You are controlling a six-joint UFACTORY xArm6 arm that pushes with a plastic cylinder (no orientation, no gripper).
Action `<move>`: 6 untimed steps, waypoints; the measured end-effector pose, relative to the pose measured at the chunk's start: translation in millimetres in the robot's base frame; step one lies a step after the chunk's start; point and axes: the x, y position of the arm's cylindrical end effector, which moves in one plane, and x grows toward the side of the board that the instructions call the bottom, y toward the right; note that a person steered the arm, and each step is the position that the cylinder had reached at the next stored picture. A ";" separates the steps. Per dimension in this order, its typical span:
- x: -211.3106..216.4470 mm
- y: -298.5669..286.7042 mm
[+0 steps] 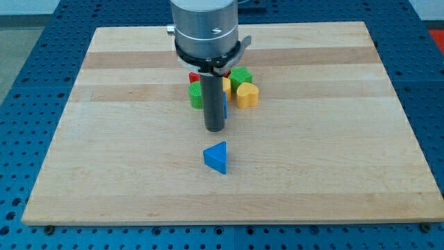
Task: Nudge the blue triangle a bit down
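A blue triangle [216, 157] lay alone on the wooden tabletop [333, 139], below centre. My tip [215, 130] stood just behind it, not touching. No claw showed, only the rod. Behind the rod clustered red [193, 78], green [240, 76] and yellow [247, 95] blocks.

My tip [215, 129] stands just behind the blue triangle [216, 157], apart from it.
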 end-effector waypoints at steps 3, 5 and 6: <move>30.4 -18.8; 90.8 -34.1; 111.9 -34.1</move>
